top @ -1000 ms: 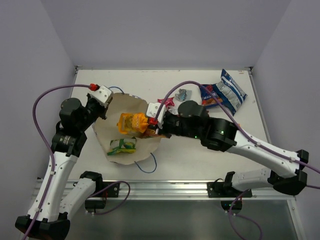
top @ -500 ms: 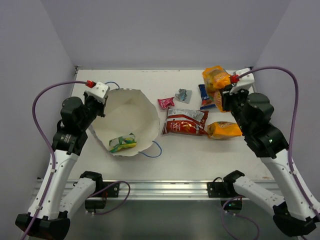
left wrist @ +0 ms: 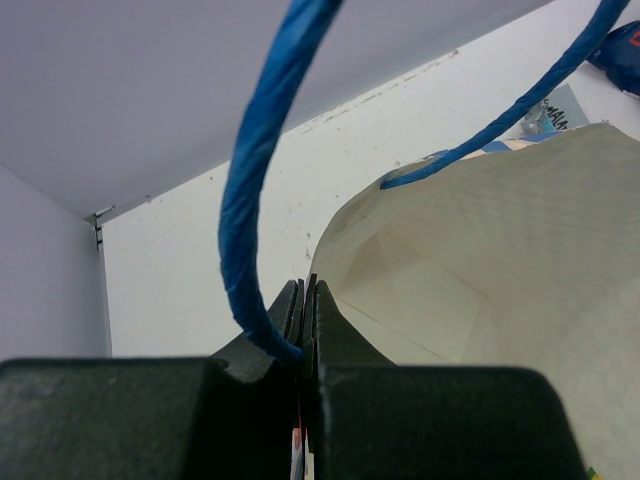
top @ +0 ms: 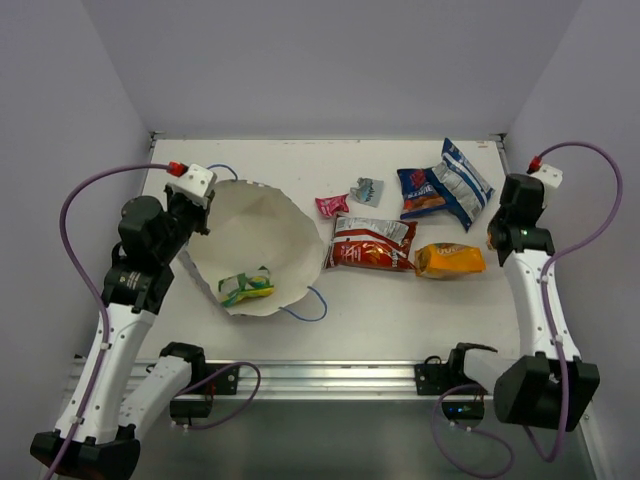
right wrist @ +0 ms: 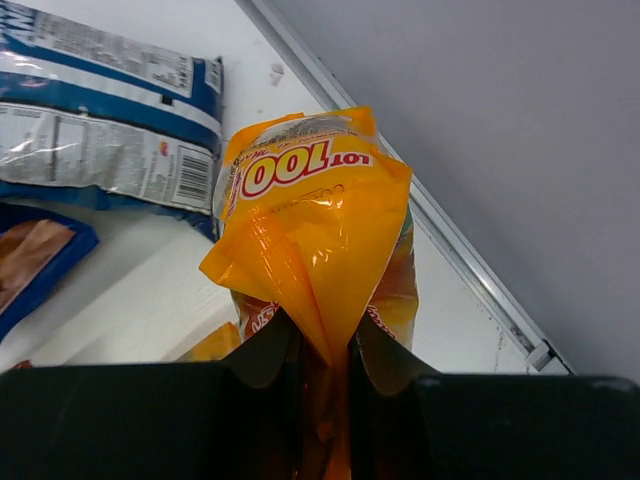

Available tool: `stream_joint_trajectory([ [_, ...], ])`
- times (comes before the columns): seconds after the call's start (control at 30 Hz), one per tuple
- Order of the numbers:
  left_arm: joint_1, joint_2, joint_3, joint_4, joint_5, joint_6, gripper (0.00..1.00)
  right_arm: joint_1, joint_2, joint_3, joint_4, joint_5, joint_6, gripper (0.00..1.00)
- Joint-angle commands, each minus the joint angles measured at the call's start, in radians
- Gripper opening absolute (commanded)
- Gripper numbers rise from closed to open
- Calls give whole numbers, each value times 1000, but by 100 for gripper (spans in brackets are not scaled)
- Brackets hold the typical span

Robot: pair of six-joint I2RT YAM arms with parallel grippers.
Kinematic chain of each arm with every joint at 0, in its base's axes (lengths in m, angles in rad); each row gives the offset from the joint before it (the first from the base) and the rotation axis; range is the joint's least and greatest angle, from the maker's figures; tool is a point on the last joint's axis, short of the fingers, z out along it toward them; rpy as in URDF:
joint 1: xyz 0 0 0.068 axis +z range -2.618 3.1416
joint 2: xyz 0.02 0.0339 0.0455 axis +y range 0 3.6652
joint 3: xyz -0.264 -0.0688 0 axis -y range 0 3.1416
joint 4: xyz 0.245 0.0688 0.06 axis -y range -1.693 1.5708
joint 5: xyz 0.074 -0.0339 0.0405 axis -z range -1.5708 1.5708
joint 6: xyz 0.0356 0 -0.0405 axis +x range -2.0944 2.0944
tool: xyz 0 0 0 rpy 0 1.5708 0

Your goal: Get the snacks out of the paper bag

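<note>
1. The left gripper (left wrist: 303, 300) has its jaws pressed together on the rim of the paper bag (top: 262, 215), where a twisted blue cord handle (left wrist: 262, 170) meets it.
2. The bag lies tipped open on the white table (top: 400, 305), with a matte cream interior and a wavy edge.
3. A crumpled green packet (top: 245, 288) lies inside the bag.
4. The right gripper (right wrist: 320, 335) is clamped on the pinched end of a glossy, creased orange foil packet (right wrist: 310, 200), near the table's right edge.
5. Out on the table lie a red-silver packet (top: 368, 243), a second orange packet (top: 450, 260), a blue packet (top: 420, 190), a blue-white packet (top: 464, 178), a tiny pink packet (top: 331, 206) and a silvery-teal packet (top: 366, 190).
</note>
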Motion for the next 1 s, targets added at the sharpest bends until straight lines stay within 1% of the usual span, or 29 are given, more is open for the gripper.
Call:
stream_joint_trajectory([
  [0.0,-10,-13,-3,39,16,-22,0,-42,34,18,137,63,113,0],
  [0.1,-10,-19,-4,36,18,-22,0,-75,128,-6,159,52,129,1],
  [0.13,-10,-21,-6,36,22,-22,0,-81,154,-8,156,31,149,3],
  [0.17,-10,-22,-7,37,26,-22,0,-84,177,-5,154,13,154,13],
  [0.2,-10,-22,-7,36,32,-21,0,-83,205,-2,134,-10,162,19],
  [0.27,-10,-21,-6,36,36,-17,0,-81,206,-5,133,-56,163,28],
  [0.33,-10,-19,-4,39,47,-17,0,-67,150,-19,139,-78,157,42],
  [0.37,-10,-21,-4,40,53,-17,0,-58,121,-37,148,-98,154,53],
  [0.4,-10,-21,-6,43,71,-17,0,-43,93,-42,157,-115,151,74],
  [0.53,-10,-22,-9,50,84,-8,0,11,-22,-22,125,-147,148,91],
  [0.57,-10,-21,-7,48,82,-5,0,32,-40,-16,122,-143,148,93],
  [0.63,-10,-18,-4,42,81,-1,0,106,-94,-5,131,-147,133,95],
  [0.67,-10,-16,3,39,84,1,0,153,-112,1,139,-153,122,95],
  [0.7,-10,-16,6,37,90,1,0,233,-129,1,180,-176,93,95],
  [0.77,-10,-14,17,33,99,12,0,320,-171,10,223,-254,9,95],
  [0.8,-10,-14,20,31,108,13,0,391,-179,17,254,-315,-22,95],
  [0.83,-10,-14,22,31,114,21,0,422,-182,24,260,-427,-48,95],
  [0.87,-10,-16,26,31,122,25,0,459,-173,49,260,-470,-61,95],
  [0.9,-10,-13,29,30,136,32,0,535,-160,59,257,-516,-84,95],
  [0.97,-10,-5,36,30,148,44,0,630,-128,102,239,-521,-143,95],
])
